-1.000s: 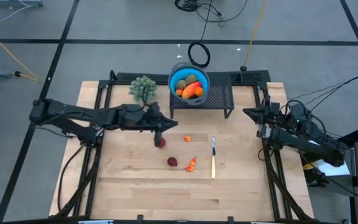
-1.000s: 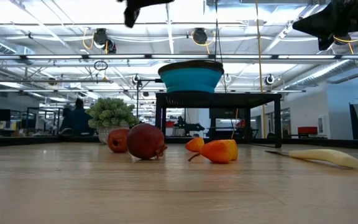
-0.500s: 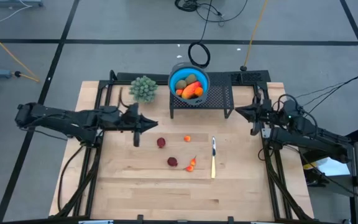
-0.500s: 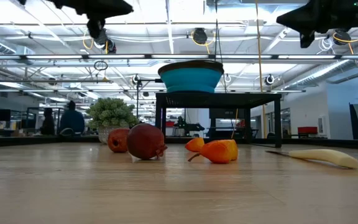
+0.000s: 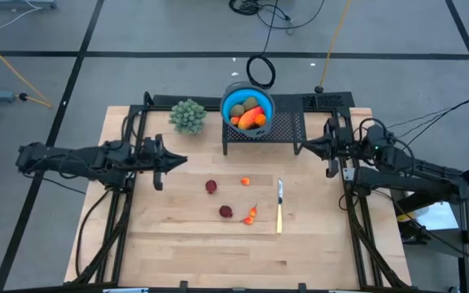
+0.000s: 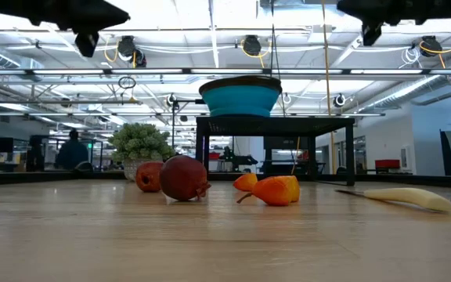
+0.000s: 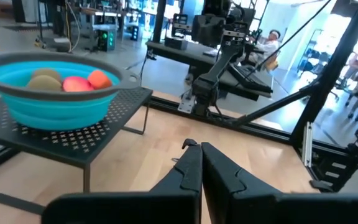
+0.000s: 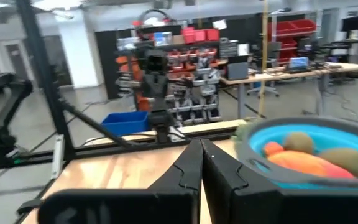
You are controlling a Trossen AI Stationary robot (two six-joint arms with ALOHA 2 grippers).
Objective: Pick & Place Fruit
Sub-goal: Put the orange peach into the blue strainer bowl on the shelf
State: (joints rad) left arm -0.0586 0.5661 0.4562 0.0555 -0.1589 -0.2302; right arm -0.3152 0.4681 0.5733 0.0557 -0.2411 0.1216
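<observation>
Five toy fruits lie on the wooden table: two dark red round ones [image 5: 211, 186] [image 5: 226, 212], a tiny orange one [image 5: 245, 181] and two orange-red ones [image 5: 252, 215]. In the low view the front dark red fruit [image 6: 183, 178] and the orange-red ones [image 6: 276, 189] rest on the boards. More fruit fills the blue bowl [image 5: 227, 104] on the black rack. My left gripper [image 5: 163, 163] hovers left of the fruits, shut and empty [image 7: 194, 146]. My right gripper [image 5: 304, 146] hangs by the rack's right end, also shut and empty [image 8: 196, 144].
A knife with a pale handle [image 5: 280, 205] lies right of the fruits. A pale green bushy plant [image 5: 187, 115] stands at the far edge, left of the black rack [image 5: 295, 130]. Bare boards stretch across the near half of the table [image 5: 218, 252].
My left gripper has drawn back from above the dark red fruit toward the table's left edge. My right gripper has moved toward the rack's right end and risen slightly. The fruits have stayed in place.
</observation>
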